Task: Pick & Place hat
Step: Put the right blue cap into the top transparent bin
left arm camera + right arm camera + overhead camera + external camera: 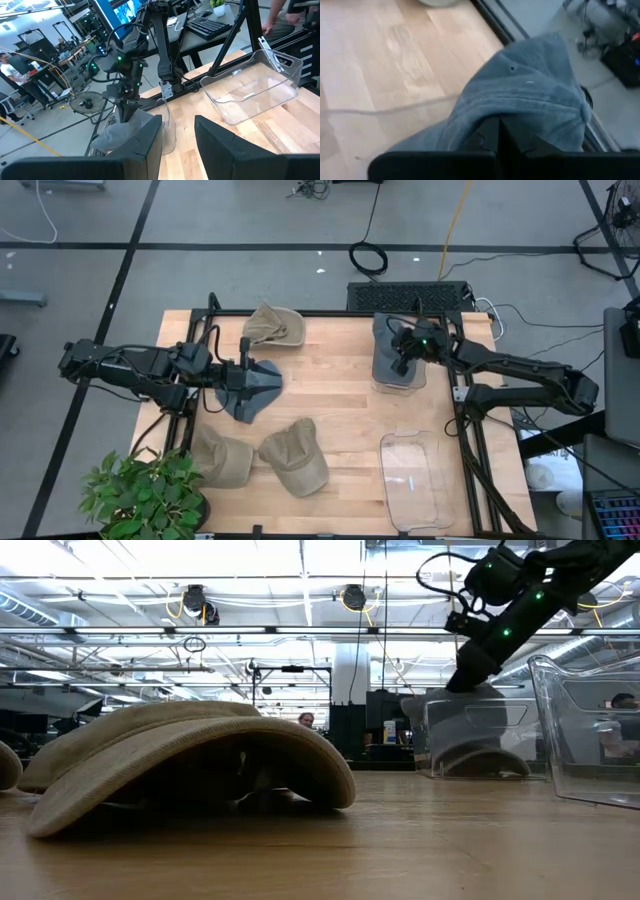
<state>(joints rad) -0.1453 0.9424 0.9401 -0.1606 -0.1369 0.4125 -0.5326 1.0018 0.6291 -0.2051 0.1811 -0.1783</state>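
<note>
- Right gripper [404, 352]: positioned over the clear bin [398, 383] at the far right of the table [340, 380]. Its fingers are pressed together, pinching the grey-blue hat [392, 340], as the right wrist view confirms.
- Location of that hat: draped over and partly inside the clear bin. The low view shows the gripper [466, 680] pressing down at the bin's [470, 735] top, with cloth bunched beneath it.
- Left gripper [243, 377]: on the left side of the table, directly above a dark blue hat [250, 390]. The left wrist view shows its fingers [145, 142] standing apart with a gap between them. They do not pinch that hat's cloth.
- Other hats: a tan hat [272, 326] at the far edge, and two khaki hats [296, 456] at the near edge beside a potted plant [140, 498]. All three lie untouched.
- A second clear bin [415, 478] stands vacant at the near right.
- Step in hand, by judgement: placement of the grey-blue hat in the far bin, the hat not yet released.
- Next move, by judgement: the right fingers must part so the cloth drops free, then lift straight up without dragging the hat back over the bin wall.
</note>
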